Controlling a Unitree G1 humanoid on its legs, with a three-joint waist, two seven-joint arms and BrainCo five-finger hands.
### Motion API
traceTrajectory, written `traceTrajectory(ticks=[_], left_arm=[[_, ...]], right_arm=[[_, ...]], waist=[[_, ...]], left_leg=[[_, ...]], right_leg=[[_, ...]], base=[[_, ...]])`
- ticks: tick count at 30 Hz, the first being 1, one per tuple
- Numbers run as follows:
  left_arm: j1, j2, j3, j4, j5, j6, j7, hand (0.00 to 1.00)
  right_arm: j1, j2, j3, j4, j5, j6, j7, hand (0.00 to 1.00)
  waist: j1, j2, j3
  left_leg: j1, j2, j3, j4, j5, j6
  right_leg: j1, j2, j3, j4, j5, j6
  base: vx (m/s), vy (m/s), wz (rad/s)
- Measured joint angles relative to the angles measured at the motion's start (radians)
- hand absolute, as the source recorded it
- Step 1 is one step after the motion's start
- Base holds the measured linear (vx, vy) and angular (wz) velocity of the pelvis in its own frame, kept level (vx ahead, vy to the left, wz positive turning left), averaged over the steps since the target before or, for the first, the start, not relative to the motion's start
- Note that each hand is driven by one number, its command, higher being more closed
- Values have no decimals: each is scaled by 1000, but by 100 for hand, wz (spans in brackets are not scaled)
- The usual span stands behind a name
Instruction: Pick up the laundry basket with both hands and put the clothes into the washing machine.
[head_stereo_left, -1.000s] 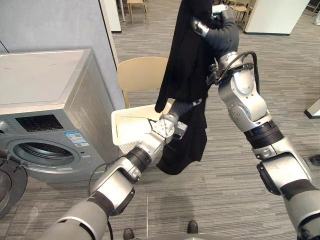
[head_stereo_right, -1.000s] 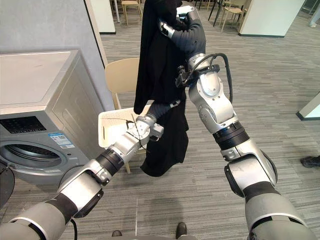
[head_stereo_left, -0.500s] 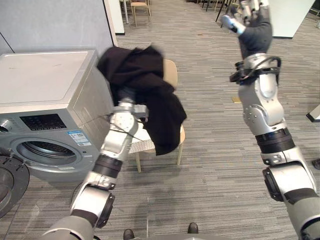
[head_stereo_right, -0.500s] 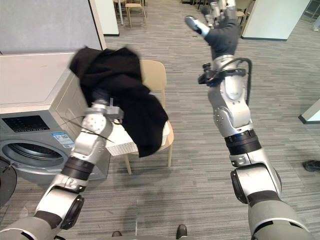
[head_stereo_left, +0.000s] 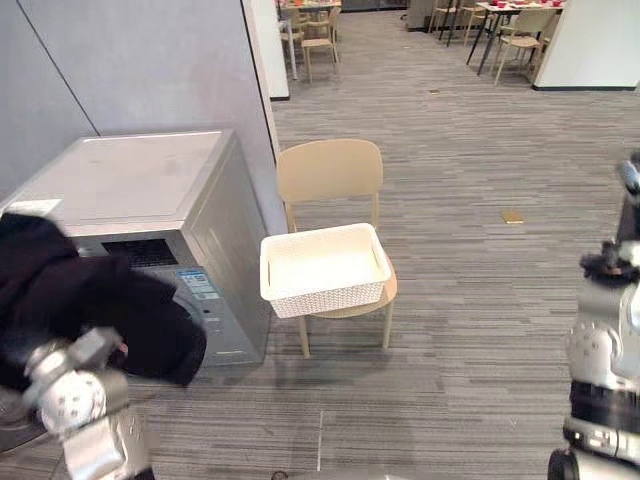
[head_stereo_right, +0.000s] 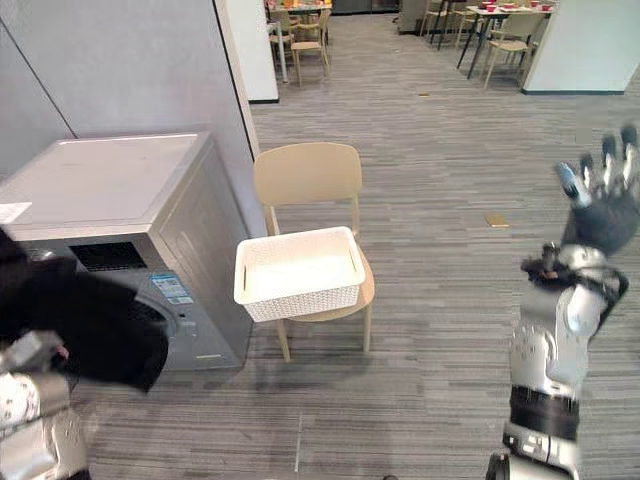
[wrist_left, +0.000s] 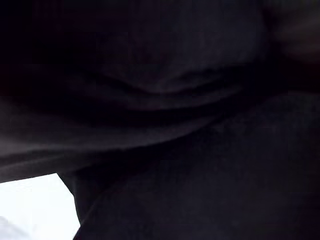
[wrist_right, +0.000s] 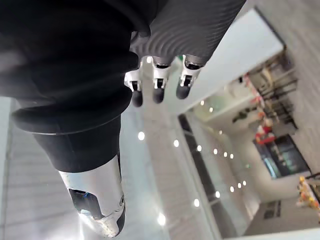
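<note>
A black garment hangs bunched at the lower left, in front of the washing machine and over its door area. It covers my left hand, and up close the dark cloth lies right against that wrist camera. The white woven laundry basket sits on the seat of a tan chair beside the machine, with no clothes visible inside. My right hand is raised at the far right, away from the garment, fingers straight and holding nothing.
A grey partition wall stands behind the machine. Grey striped floor stretches to the right of the chair. Tables and chairs stand far at the back, and a small tan scrap lies on the floor.
The left arm swung the black garment from above the basket down to the front of the machine. The right hand came down to the right, and the camera turned.
</note>
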Motion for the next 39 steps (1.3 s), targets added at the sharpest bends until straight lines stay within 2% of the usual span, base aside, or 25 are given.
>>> traceTrajectory(ticks=[1,2,4,8,9,11,15,20,23,29,30,39], left_arm=[[22,-28,22,-5,10,0,4,100],[62,-87,59,-17,14,0,16,100],[123,-141,106,-16,11,4,30,100],[211,-165,124,-3,10,4,35,100],[212,-166,122,0,10,4,35,100],[220,-162,83,42,-1,-3,34,100],[255,-163,12,99,-57,-5,11,100],[251,-159,-56,183,-113,-16,7,100],[245,-156,-105,249,-128,-15,-10,100],[237,-152,-192,333,-150,-15,-24,100],[195,-140,-256,381,-167,-13,-34,100],[194,-140,-257,382,-167,-13,-33,100]], right_arm=[[30,30,-28,-20,-17,0,-1,0],[98,97,-86,-71,-39,-3,-4,0],[195,199,-153,-126,-75,-8,-5,0],[360,369,-179,-136,-195,-1,-28,0],[370,380,-178,-140,-208,1,-30,0],[461,440,-118,-162,-256,3,-47,0],[505,431,-24,-139,-288,16,-68,0],[500,427,72,114,-268,17,-68,0],[494,427,126,201,-260,28,-63,0],[463,428,131,296,-238,30,-62,0],[384,428,129,397,-239,28,-62,0],[373,427,129,407,-241,29,-64,0]], waist=[[0,3,-3],[-1,7,-7],[-1,8,-10],[4,-1,-8],[5,-1,-8],[21,-4,-4],[22,-7,8],[23,-12,17],[26,-10,28],[25,-18,46],[23,-54,97],[22,-55,97]], left_leg=[[-6,0,-7,0,0,0],[-20,0,-29,0,0,0],[-39,1,-57,0,0,0],[-64,1,-90,4,2,1],[-65,1,-90,8,2,1],[-64,-1,-87,26,-2,14],[-61,-7,-82,43,-22,21],[-40,-23,-76,50,-37,33],[-42,-32,-71,55,-47,37],[-33,-43,-58,60,-57,35],[-24,-49,-47,56,-67,34],[-29,-51,-47,40,-68,33]], right_leg=[[0,0,-9,-1,-2,1],[1,1,-23,-2,-8,2],[0,3,-48,-2,-13,0],[1,6,-79,1,-17,5],[2,5,-79,1,-18,6],[14,0,-93,2,-22,11],[15,-14,-99,32,-43,18],[9,-40,-98,86,-81,31],[-1,-54,-94,100,-93,34],[-2,-64,-72,111,-101,45],[2,-66,-48,94,-100,44],[-19,-67,-44,91,-100,44]], base=[[7,-6,40],[8,-4,36],[24,-7,41],[34,-9,24],[46,-2,2],[44,1,5],[20,4,3],[51,18,2],[58,23,-2],[94,9,-7],[63,6,-6],[-1,0,-2]])
